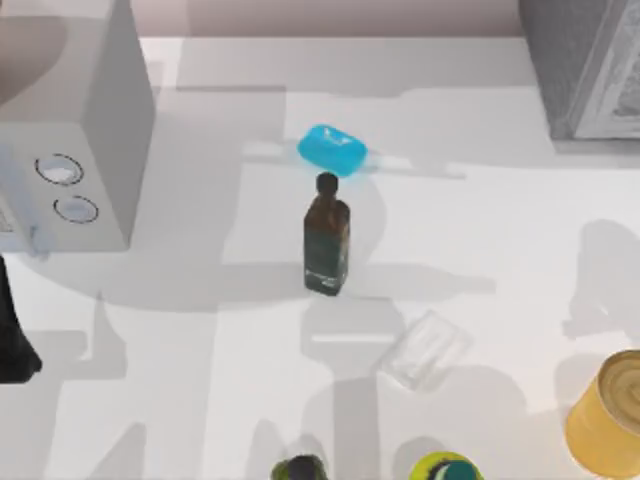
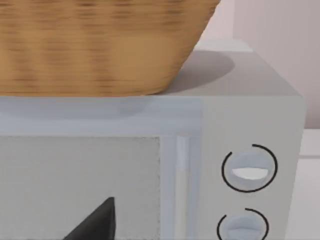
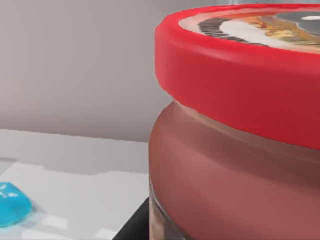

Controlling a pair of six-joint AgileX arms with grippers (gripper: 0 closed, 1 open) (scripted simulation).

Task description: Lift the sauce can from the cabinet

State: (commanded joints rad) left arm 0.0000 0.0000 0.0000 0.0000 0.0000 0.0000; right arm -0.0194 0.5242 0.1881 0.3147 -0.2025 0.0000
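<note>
The sauce can (image 3: 235,150) looms very close in the right wrist view, upright, with a red-rimmed printed top and a reddish label. A dark edge of my right gripper (image 3: 134,226) shows beside the can's lower part; the grip itself is hidden. The cabinet (image 1: 570,70), dark grey and speckled with a lighter panelled door (image 1: 622,85), stands at the table's back right corner. My left arm (image 1: 14,340) is parked at the left edge, and a dark part of its gripper (image 2: 95,224) faces the pale box.
A pale grey box with two dials (image 1: 70,150) stands at the back left, with a wicker basket (image 2: 100,45) on top. Mid-table are a blue soap-like lump (image 1: 332,148) and a dark bottle (image 1: 327,240). A golden-yellow can (image 1: 608,415) stands front right.
</note>
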